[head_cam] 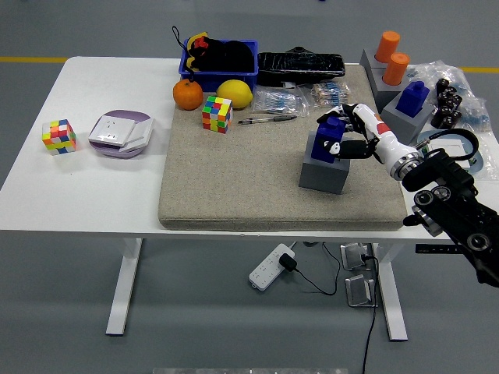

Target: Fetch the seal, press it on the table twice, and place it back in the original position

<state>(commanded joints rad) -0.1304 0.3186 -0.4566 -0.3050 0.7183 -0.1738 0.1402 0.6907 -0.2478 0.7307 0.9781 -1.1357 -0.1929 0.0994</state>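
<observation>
A blue seal (327,142) sits on top of a grey block holder (323,170) on the right part of the beige mat (234,179). My right hand (343,132), white with black fingers, is curled around the seal's blue body from the right side. The right arm (448,199) comes in from the lower right. The seal's lower part looks set into the grey block. My left arm is not in the picture.
A second blue seal (413,97) on a grey holder and two orange cylinders (392,56) stand at the back right. A Rubik's cube (217,114), lemon (235,93), orange (187,94), pens (267,119) and blue basket (218,58) lie at the back; another cube (59,135) and purple device (120,133) are left.
</observation>
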